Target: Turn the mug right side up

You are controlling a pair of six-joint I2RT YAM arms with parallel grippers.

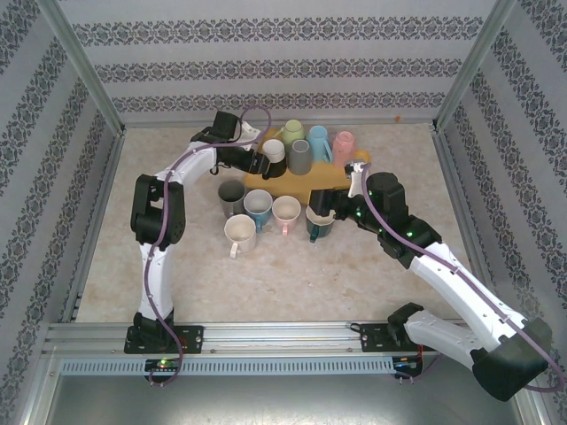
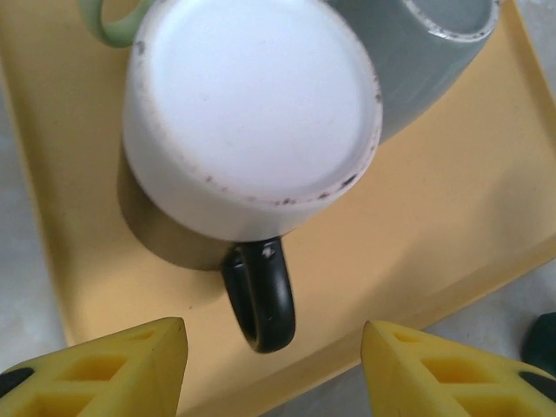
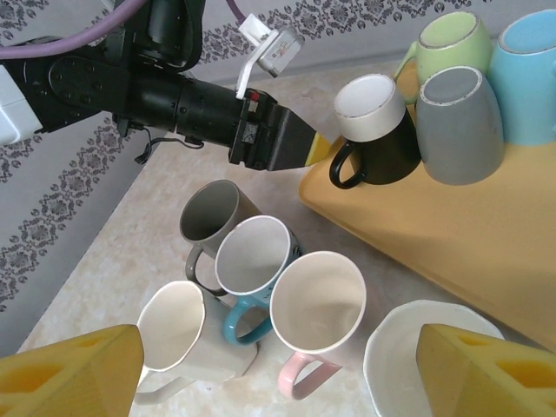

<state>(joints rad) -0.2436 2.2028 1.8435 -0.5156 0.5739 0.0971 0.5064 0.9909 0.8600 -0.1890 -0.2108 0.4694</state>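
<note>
Ceramic mug (image 2: 252, 130), scuffed round white base up, on smooth yellow tray (image 2: 434, 261).

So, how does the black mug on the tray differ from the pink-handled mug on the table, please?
The black mug is upside down, white base up; the pink-handled mug stands upright, mouth open. The black mug sits on the yellow tray, the pink-handled mug on the table. Both have one handle.

Beige marbled table (image 1: 354, 274), yellow tray (image 1: 323, 181) at back, perhaps five upright mugs (image 1: 258, 206) before it.
</note>
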